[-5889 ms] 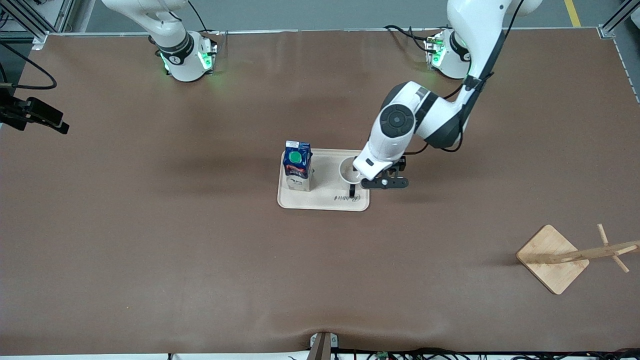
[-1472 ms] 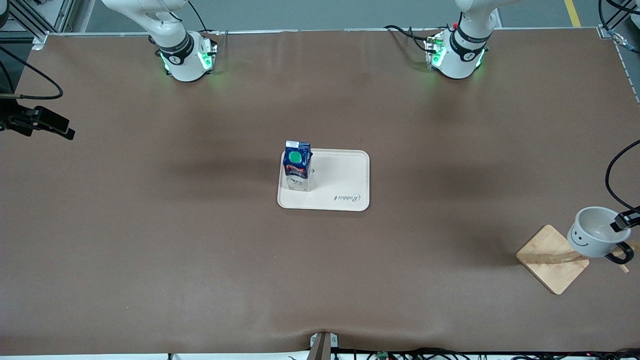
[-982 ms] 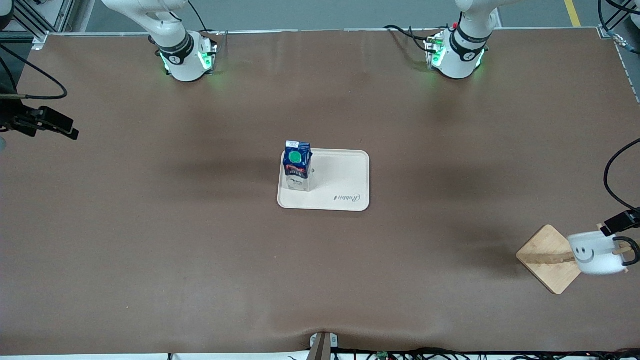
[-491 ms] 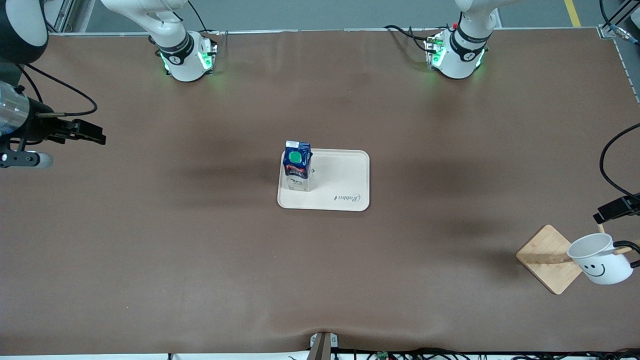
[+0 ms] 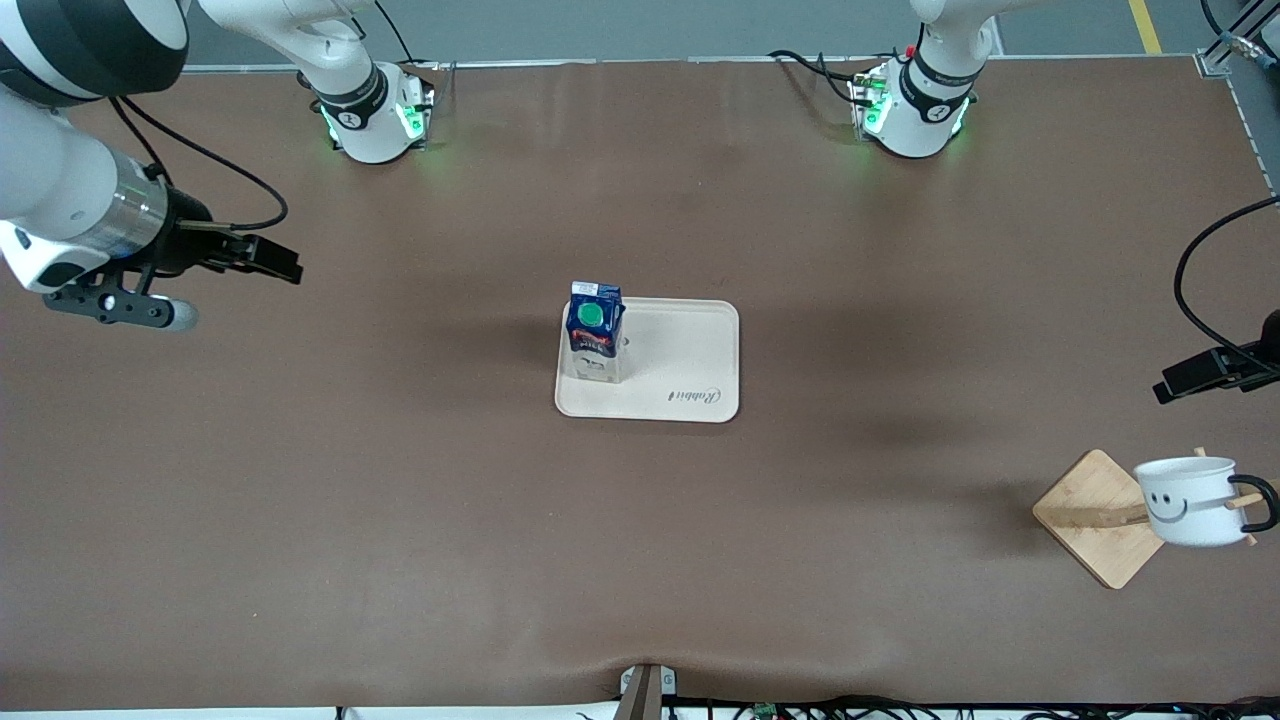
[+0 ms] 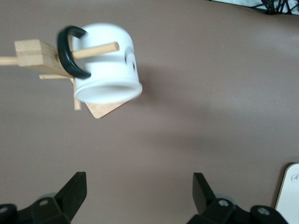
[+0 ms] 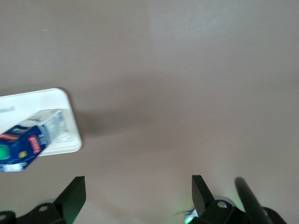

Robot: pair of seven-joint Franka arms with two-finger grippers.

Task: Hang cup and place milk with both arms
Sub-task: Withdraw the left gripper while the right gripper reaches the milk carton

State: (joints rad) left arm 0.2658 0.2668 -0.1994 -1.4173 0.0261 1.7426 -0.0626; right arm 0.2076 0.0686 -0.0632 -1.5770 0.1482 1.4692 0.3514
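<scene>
The white smiley cup point(image 5: 1190, 502) hangs by its black handle on a peg of the wooden rack point(image 5: 1095, 515) at the left arm's end of the table. It shows in the left wrist view too, as the cup point(image 6: 105, 65) on its peg. My left gripper point(image 5: 1178, 387) is open and empty over bare table beside the rack, apart from the cup. The milk point(image 5: 593, 335) stands upright on the cream tray point(image 5: 690, 370) at the table's middle. My right gripper point(image 5: 285, 265) is open and empty over bare table toward the right arm's end, well short of the milk point(image 7: 30, 140).
The rack's square base rests nearer the front camera than the tray, close to the table's edge. The tray's half toward the left arm's end is bare. A black cable point(image 5: 1195, 290) loops above the left gripper.
The left gripper let go of the cup, which now hangs on the rack peg, and drew away from it. The right arm swung in from the table's end toward the tray.
</scene>
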